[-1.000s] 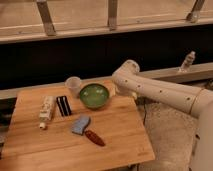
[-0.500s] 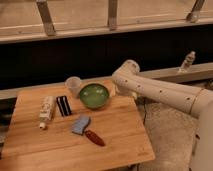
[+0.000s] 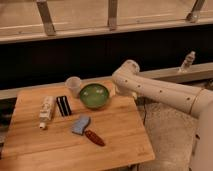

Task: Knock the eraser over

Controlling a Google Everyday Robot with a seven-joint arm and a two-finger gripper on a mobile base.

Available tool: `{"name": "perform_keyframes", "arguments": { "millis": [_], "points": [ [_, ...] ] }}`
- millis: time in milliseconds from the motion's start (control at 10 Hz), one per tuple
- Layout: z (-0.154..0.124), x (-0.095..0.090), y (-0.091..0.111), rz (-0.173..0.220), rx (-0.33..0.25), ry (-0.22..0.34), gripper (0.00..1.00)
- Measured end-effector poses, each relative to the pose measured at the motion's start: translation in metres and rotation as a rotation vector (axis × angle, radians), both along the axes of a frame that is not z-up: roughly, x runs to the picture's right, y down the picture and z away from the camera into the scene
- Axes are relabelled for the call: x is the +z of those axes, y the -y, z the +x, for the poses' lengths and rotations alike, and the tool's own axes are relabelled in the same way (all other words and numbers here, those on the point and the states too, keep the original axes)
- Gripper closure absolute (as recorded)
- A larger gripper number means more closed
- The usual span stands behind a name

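The eraser (image 3: 63,105), a small black block with white stripes, sits on the wooden table (image 3: 120,135) left of the green bowl (image 3: 94,95). My white arm reaches in from the right, and its bent end hangs over the table's back right corner. The gripper (image 3: 121,88) is at that end, just right of the bowl and well apart from the eraser. The bowl lies between the gripper and the eraser.
A clear cup (image 3: 73,85) stands behind the eraser. A whitish patterned tube (image 3: 46,111) lies left of it. A pale blue-grey pad (image 3: 80,125) and a dark red object (image 3: 94,138) lie in front. A small bottle (image 3: 187,61) stands on the far right ledge.
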State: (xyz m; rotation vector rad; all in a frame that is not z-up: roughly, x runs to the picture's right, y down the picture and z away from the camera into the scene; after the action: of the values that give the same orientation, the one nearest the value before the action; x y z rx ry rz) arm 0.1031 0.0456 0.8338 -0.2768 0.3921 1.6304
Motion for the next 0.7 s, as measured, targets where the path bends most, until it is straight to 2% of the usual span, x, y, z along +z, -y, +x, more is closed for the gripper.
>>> {"name": "perform_keyframes", "arguments": {
  "millis": [500,700],
  "points": [
    [0.0003,0.0006,-0.0007,-0.003,0.003,0.001,0.20],
    [-0.0002,-0.0011,0.0001,0.013,0.013,0.033,0.20]
  ]
}}
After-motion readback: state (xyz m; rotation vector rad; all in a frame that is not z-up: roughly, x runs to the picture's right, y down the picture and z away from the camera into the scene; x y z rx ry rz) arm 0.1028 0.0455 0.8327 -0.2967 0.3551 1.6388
